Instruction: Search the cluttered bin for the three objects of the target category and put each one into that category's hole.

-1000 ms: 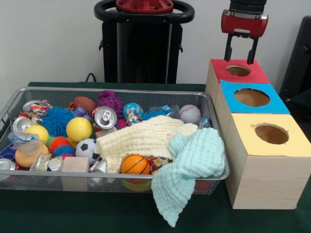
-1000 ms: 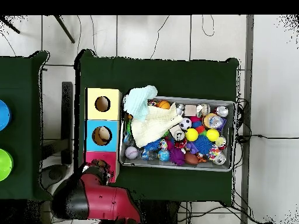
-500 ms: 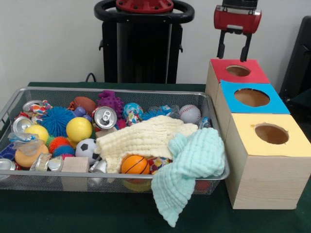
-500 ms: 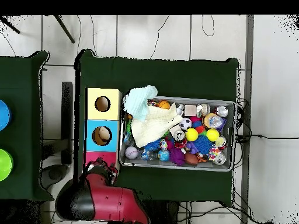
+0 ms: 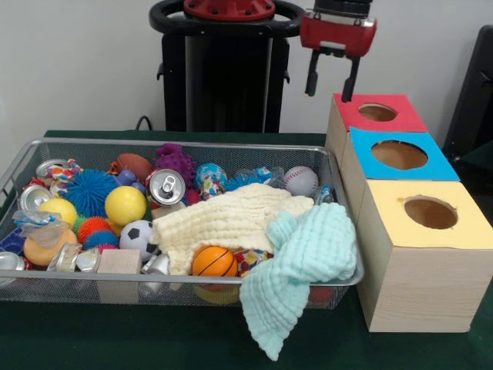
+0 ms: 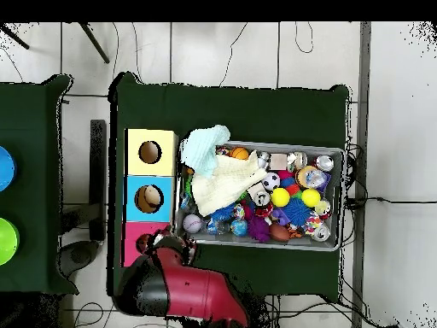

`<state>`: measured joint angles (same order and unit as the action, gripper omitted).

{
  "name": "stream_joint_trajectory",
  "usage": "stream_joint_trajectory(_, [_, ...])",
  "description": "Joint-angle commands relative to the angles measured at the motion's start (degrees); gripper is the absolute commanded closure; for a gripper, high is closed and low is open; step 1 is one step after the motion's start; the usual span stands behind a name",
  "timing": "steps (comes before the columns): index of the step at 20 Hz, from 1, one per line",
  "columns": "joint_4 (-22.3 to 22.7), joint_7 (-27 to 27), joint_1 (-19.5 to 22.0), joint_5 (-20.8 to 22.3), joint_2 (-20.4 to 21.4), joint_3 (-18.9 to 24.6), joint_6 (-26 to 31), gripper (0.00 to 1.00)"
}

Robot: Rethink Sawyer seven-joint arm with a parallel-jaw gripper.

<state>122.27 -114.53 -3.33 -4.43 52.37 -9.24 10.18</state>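
Observation:
The silver wire-mesh bin (image 5: 176,144) fills the left of the table, packed with balls, cans and cloths; it also shows in the overhead view (image 6: 343,198). No plush animal shows in either view. A cream cloth (image 5: 231,216) and a mint cloth (image 5: 304,258) cover the bin's right part. The red-topped wooden box has its round hole (image 5: 377,112) in the middle of its top. My gripper (image 5: 330,92) hangs open and empty, high up, just left of the red box and behind the bin's far right corner. In the overhead view the gripper (image 6: 167,244) partly covers the red card (image 6: 131,232).
A blue-topped box (image 5: 399,155) and a yellow-topped box (image 5: 430,213) stand in a row in front of the red one. The bin holds a yellow ball (image 5: 125,205), an orange basketball (image 5: 213,261), a soda can (image 5: 166,186), a blue spiky ball (image 5: 91,191) and a baseball (image 5: 300,181).
My gripper has moved away from above the red hole, to the left in the front view, toward the bin. It stays open and empty.

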Motion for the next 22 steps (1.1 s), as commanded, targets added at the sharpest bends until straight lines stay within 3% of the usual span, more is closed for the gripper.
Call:
stream_joint_trajectory(1, [-5.13, 2.00, 5.65, 5.57, -2.54, 5.70, 2.59, 0.00])
stream_joint_trajectory(10, [-5.38, 2.98, 9.61, 9.54, -0.71, 7.53, 6.09, 0.00])
stream_joint_trajectory(22, [-6.27, 3.52, 16.50, 14.09, -1.09, 12.50, 4.70, 0.00])
